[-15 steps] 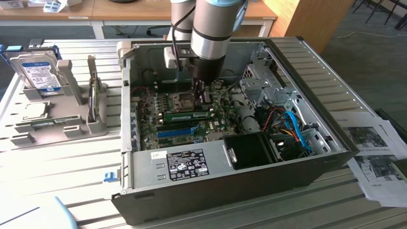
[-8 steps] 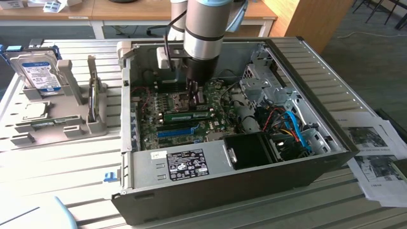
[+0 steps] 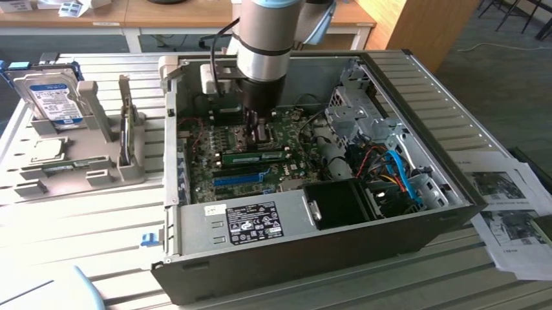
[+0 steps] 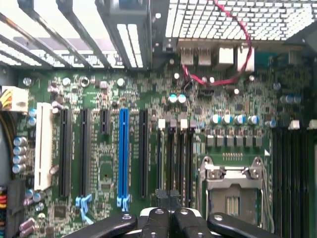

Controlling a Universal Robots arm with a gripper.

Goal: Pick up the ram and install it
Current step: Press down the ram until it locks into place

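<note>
The ram [image 3: 256, 156] is a narrow green stick lying along the memory slots of the motherboard [image 3: 289, 171] inside the open computer case. My gripper [image 3: 257, 137] reaches down from above into the case, its tips just behind and above the stick. In the wrist view my gripper [image 4: 168, 201] is shut, its black fingers [image 4: 157, 218] pressed together with nothing visible between them. They hang over the row of black memory slots [image 4: 176, 153], to one side of the long blue slot [image 4: 123, 153]. Whether the tips touch the ram I cannot tell.
The case walls [image 3: 431, 97] ring the board. A black fan block [image 3: 340, 203] and blue cables [image 3: 401, 174] fill its near right corner. The CPU socket [image 4: 232, 183] lies beside the memory slots. A grey holder with a hard drive [image 3: 53, 97] stands at the exterior view's left, papers [image 3: 509, 194] at its right.
</note>
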